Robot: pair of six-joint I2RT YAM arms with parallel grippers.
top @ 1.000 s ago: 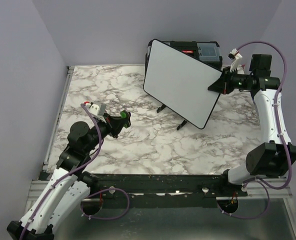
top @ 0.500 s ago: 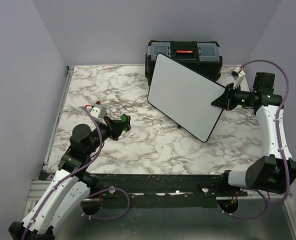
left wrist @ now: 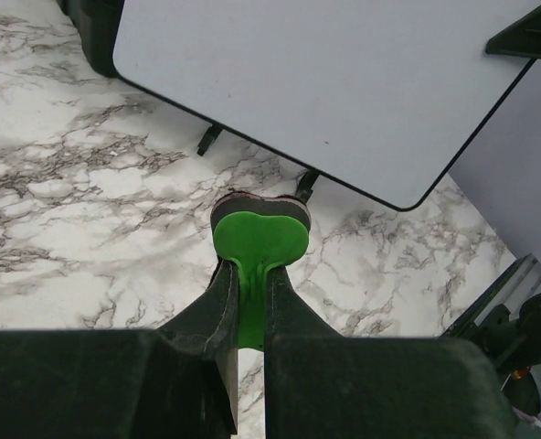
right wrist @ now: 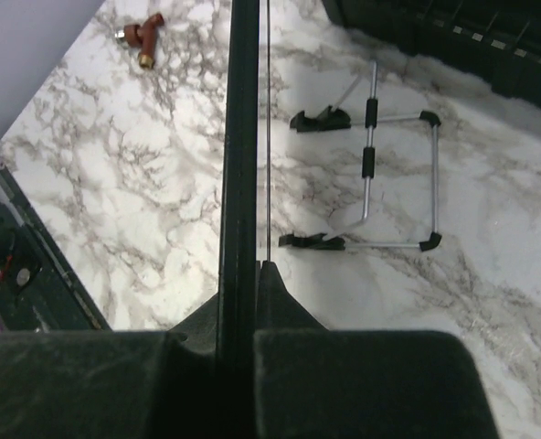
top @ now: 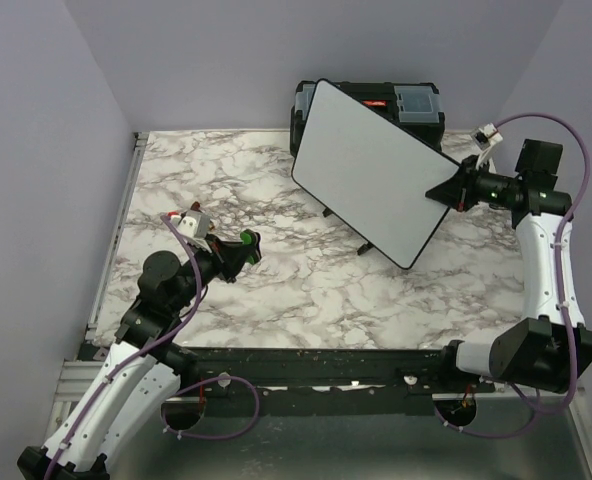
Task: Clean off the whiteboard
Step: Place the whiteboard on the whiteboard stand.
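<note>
Two sets of fingers are both occupied. Our left fingers are pressed onto the stem of a green eraser, which hangs over the near left part of the worktop. Our right fingers pinch the right edge of the whiteboard, holding it tilted near the far right corner, just in front of a black toolbox. We judge wiping not yet begun, since the eraser is well apart from the board. Next we must carry the pad to its face and press flat while the right grip steadies it.
</note>
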